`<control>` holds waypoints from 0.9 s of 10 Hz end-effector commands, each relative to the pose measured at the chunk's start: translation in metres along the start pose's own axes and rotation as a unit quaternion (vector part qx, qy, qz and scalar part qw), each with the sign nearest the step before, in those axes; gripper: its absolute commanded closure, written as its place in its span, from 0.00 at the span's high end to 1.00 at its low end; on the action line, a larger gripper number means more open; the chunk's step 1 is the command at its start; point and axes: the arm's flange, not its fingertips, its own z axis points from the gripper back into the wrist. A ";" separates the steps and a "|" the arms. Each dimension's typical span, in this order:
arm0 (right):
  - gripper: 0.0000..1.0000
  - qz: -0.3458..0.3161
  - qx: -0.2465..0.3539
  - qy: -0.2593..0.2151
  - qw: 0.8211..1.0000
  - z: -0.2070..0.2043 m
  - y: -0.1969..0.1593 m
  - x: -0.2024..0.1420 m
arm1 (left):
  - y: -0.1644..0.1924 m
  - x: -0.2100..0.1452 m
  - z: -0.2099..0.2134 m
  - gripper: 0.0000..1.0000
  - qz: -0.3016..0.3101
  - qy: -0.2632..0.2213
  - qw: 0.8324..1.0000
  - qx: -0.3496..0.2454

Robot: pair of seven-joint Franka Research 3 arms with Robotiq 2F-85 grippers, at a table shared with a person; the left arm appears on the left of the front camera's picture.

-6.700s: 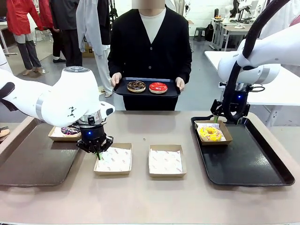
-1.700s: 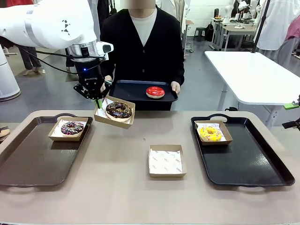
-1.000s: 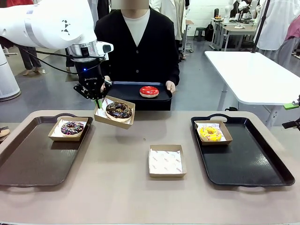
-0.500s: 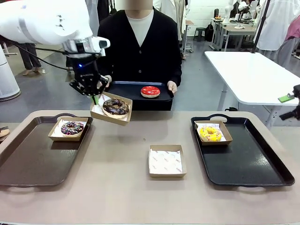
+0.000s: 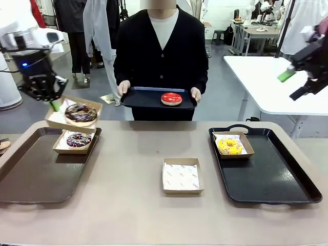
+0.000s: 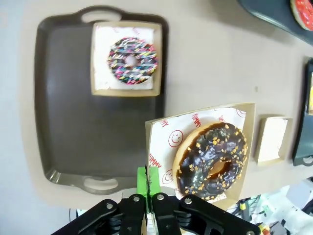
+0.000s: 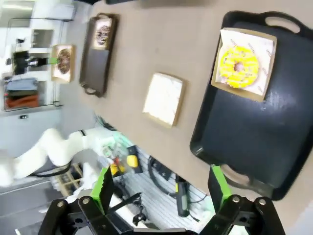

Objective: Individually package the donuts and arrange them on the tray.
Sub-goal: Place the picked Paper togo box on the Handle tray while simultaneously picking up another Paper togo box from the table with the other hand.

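Left gripper (image 6: pixel 150 182): pressed together, pinching the near rim of a shallow brown cardboard box (image 6: pixel 250 132).
Chocolate-iced, crumb-topped ring donut (image 6: pixel 211 161): sat in that box, just beyond the fingertips, held aloft.
Dark brown plastic tray (image 6: pixel 98 137): lay below the fingertips; a sprinkled donut's box (image 6: pixel 126 90) sat at its far end.
Doing it well: probably hold the box level and lower it onto bare tray before letting go.
Right gripper (image 7: pixel 161 191): spread and holding nothing.

The red donut (image 6: pixel 303 7) is cut off at the left wrist view's corner. The left end effector (image 6: pixel 149 176), clamped, covers part of the box (image 6: pixel 195 115) rim. The front view's edge clips the right end effector (image 5: pixel 292 85).
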 end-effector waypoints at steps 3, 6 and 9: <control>1.00 -0.050 -0.124 0.045 0.990 -0.120 0.040 0.052 | 0.057 -0.016 -0.036 0.01 0.029 0.020 0.999 -0.036; 1.00 -0.045 -0.172 0.059 0.982 -0.185 0.061 0.054 | 0.097 -0.029 -0.051 0.01 0.033 0.030 0.998 -0.036; 1.00 -0.034 -0.159 0.070 0.984 -0.194 0.064 0.056 | 0.095 -0.014 -0.058 0.01 -0.009 0.026 0.999 -0.037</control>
